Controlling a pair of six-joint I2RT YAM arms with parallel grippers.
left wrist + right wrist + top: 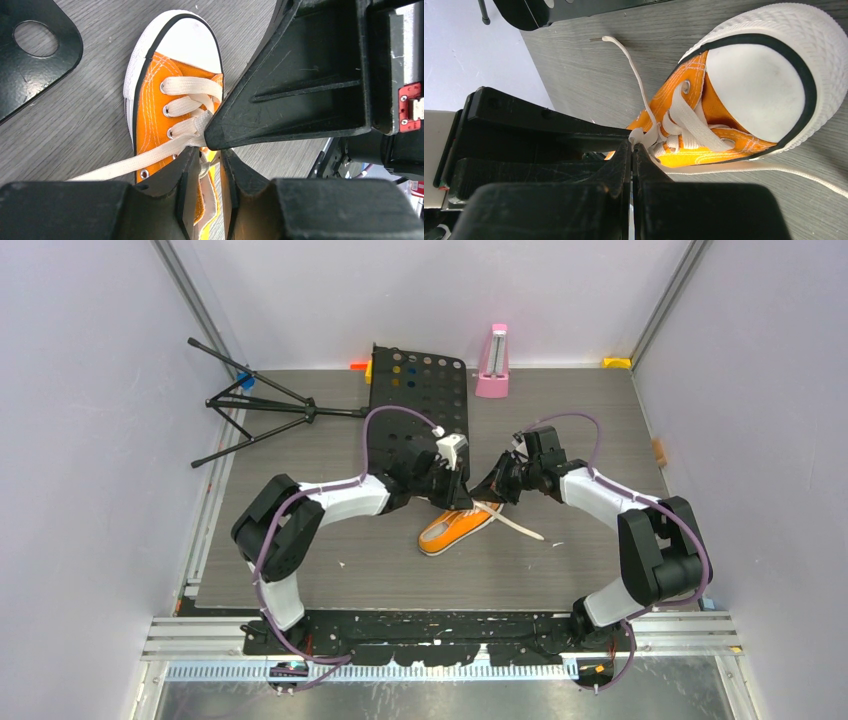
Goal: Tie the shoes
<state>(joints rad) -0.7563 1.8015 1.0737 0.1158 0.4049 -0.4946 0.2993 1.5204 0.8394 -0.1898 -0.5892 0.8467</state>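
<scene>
The orange sneaker (pixel 452 531) lies in the middle of the table, white toe cap toward the far right. It fills the left wrist view (pixel 155 90) and the right wrist view (pixel 754 95). My left gripper (pixel 210 152) hovers over the shoe's opening, jaws a little apart, with a bit of white lace between them by the left finger. My right gripper (pixel 631 146) is shut on a white lace at the top eyelets, its tip touching the left gripper's. One loose lace (pixel 515 525) trails right on the table; another (pixel 125 165) runs left across the shoe.
A black perforated plate (pixel 420 390) lies just behind the arms, with a black folded tripod stand (pixel 260 405) to its left. A pink metronome (pixel 492 365) stands at the back. Grey walls close in on both sides.
</scene>
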